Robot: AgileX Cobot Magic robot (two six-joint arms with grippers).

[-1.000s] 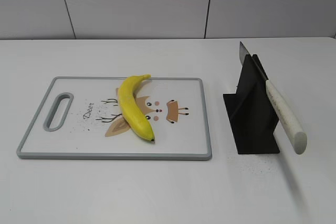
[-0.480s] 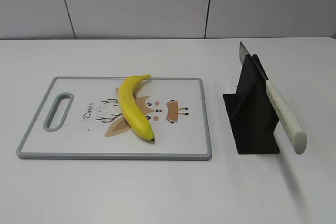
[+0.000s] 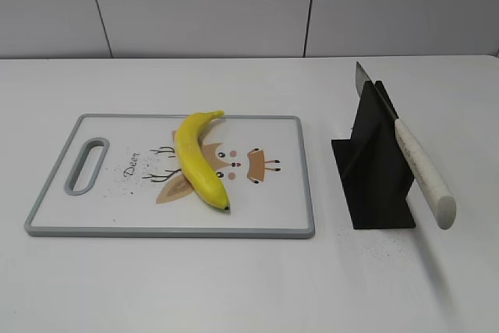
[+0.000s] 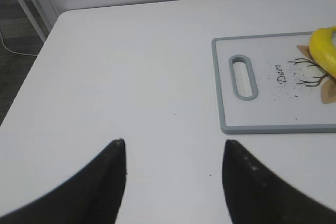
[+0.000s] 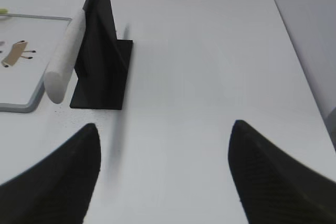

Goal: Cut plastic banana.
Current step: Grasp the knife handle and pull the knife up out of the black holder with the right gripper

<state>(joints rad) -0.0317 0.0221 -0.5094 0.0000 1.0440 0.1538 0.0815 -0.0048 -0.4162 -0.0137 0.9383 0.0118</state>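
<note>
the plastic banana [image 3: 197, 160] is found whole, lying diagonally across the middle of the cutting board [image 3: 47, 210], stem toward the far edge, over the printed deer. a knife [image 3: 411, 157] is held tilted in a black stand [image 3: 373, 173] just right of the board, handle toward the front. the left gripper [image 4: 173, 153] is spread apart and holds nothing, over bare table [image 3: 234, 286] left of the board. the right gripper [image 5: 164, 137] is likewise parted, near the stand
</note>
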